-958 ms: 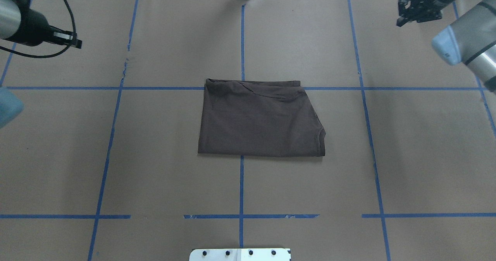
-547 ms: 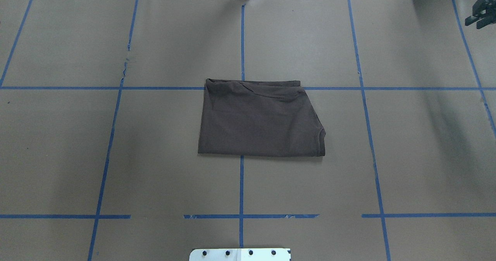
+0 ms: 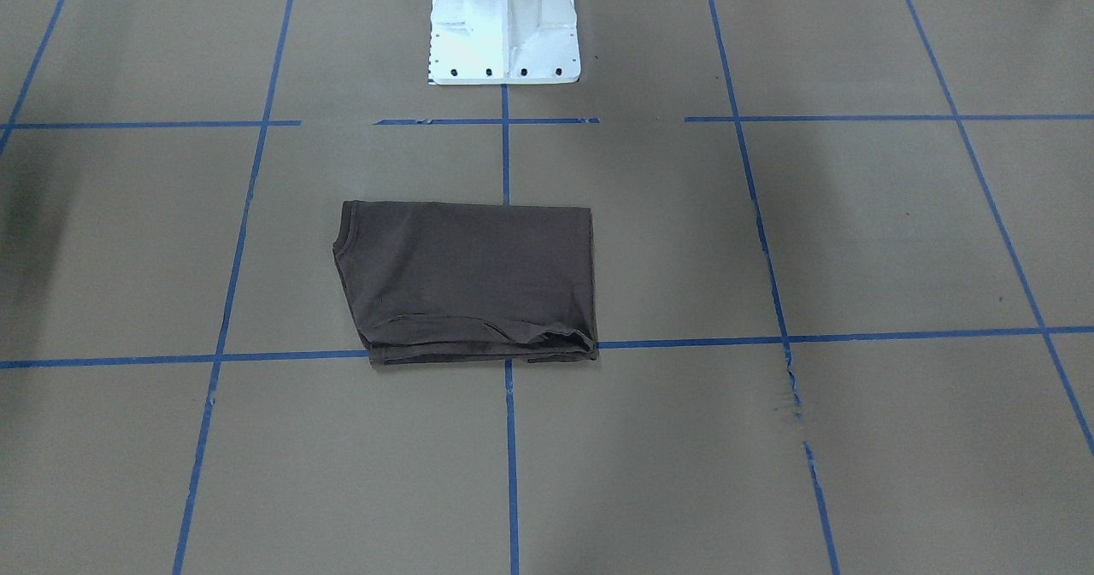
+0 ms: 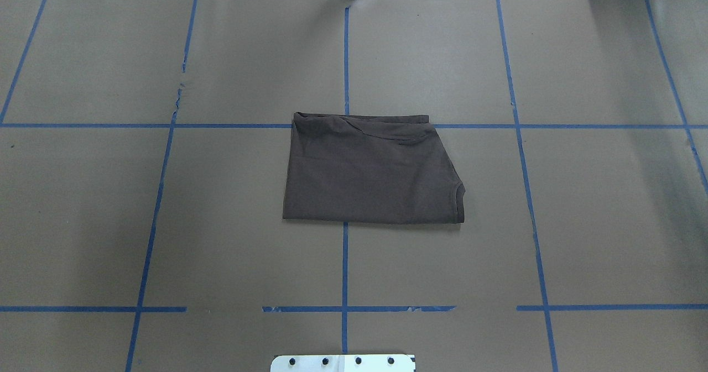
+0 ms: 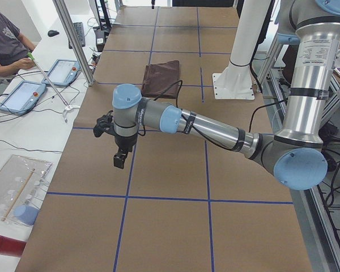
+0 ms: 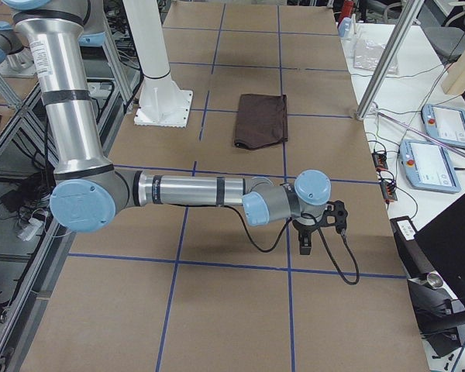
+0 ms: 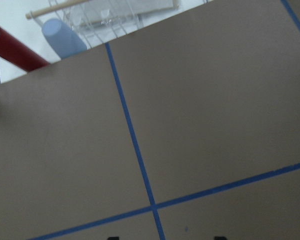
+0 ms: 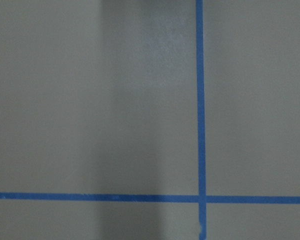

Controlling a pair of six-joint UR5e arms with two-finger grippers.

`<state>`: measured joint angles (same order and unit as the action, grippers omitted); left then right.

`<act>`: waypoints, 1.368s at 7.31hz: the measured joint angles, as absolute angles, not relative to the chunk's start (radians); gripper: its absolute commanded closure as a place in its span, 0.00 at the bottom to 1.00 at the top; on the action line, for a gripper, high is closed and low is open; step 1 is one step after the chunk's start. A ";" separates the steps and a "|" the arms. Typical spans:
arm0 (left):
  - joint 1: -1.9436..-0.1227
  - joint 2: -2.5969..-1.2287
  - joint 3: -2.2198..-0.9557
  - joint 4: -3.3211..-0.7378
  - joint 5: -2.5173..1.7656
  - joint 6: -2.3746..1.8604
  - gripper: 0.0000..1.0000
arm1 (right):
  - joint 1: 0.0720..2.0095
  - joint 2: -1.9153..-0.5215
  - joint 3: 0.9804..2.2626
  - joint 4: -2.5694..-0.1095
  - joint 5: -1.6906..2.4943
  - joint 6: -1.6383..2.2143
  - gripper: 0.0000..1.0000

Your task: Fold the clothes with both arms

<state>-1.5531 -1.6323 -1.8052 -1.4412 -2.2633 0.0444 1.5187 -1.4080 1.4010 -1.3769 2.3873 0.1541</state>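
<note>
- T-shirt (image 4: pixel 370 170) lies folded flat in the middle of the table (image 4: pixel 581 223).
- Left gripper (image 5: pixel 119 161) and right gripper (image 6: pixel 305 244) hang far from it; both are open.

**Two silver arms, blue caps, black claws**

Left arm (image 5: pixel 215 129): silver-grey tubes, light blue round joint caps (image 5: pixel 126 95), black bands at the joints, black left claw (image 5: pixel 119 163). Right arm (image 6: pixel 186 188): same build, thin black cable (image 6: pixel 356 267) looping off the wrist, black right claw (image 6: pixel 304 248). Shared white pedestal (image 3: pixel 504 11), with black bolts (image 3: pixel 489 72) along the plate edge. Wrist lettering unreadable.
</note>
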 measured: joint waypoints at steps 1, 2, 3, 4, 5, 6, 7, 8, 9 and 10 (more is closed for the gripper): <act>-1.555 -1.560 -1.833 -1.412 -2.270 0.054 0.00 | 1.522 -1.413 1.408 -1.419 2.383 0.112 0.00; -1.555 -1.508 -1.841 -1.451 -2.266 0.056 0.00 | 1.520 -1.417 1.411 -1.437 2.381 0.095 0.00; -1.555 -1.484 -1.832 -1.491 -2.265 0.054 0.00 | 1.519 -1.420 1.413 -1.443 2.379 0.089 0.00; -1.555 -1.476 -1.813 -1.513 -2.277 0.053 0.00 | 1.518 -1.426 1.414 -1.441 2.376 0.087 0.00; -1.555 -1.476 -1.797 -1.529 -2.304 0.052 0.00 | 1.518 -1.432 1.414 -1.438 2.375 0.086 0.00; -1.554 -1.478 -1.778 -1.551 -2.332 0.052 0.00 | 1.516 -1.434 1.414 -1.437 2.376 0.089 0.00; -1.554 -1.480 -1.762 -1.571 -2.343 0.052 0.00 | 1.512 -1.435 1.412 -1.436 2.380 0.095 0.00; -1.554 -1.484 -1.755 -1.587 -2.346 0.051 0.00 | 1.508 -1.434 1.412 -1.437 2.386 0.098 0.00; -1.554 -1.488 -1.752 -1.594 -2.346 0.052 0.00 | 1.506 -1.431 1.413 -1.437 2.392 0.099 0.00; -1.555 -1.489 -1.752 -1.597 -2.345 0.053 0.00 | 1.502 -1.428 1.413 -1.438 2.392 0.099 0.00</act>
